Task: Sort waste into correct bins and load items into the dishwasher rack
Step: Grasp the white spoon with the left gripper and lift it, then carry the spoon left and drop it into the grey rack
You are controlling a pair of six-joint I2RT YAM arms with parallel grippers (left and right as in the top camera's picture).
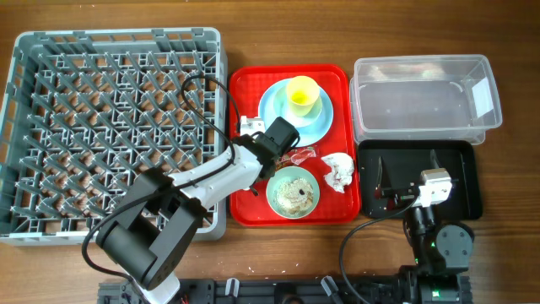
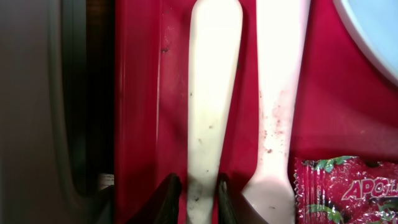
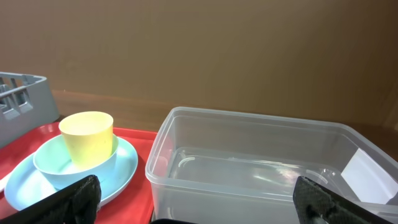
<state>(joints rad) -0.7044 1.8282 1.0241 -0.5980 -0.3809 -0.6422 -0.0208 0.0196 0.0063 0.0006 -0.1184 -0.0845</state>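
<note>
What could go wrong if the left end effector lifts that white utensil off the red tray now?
1. The left end effector is closing around the long white plastic utensil with most of its length jutting ahead of the fingers, so the utensil may swing or slip.
2. A second white plastic utensil lies just beside one finger and could get nudged or dragged along.
3. The flat red plastic tray's raised rim sits close on the other side, so a sideways move might catch it.
</note>
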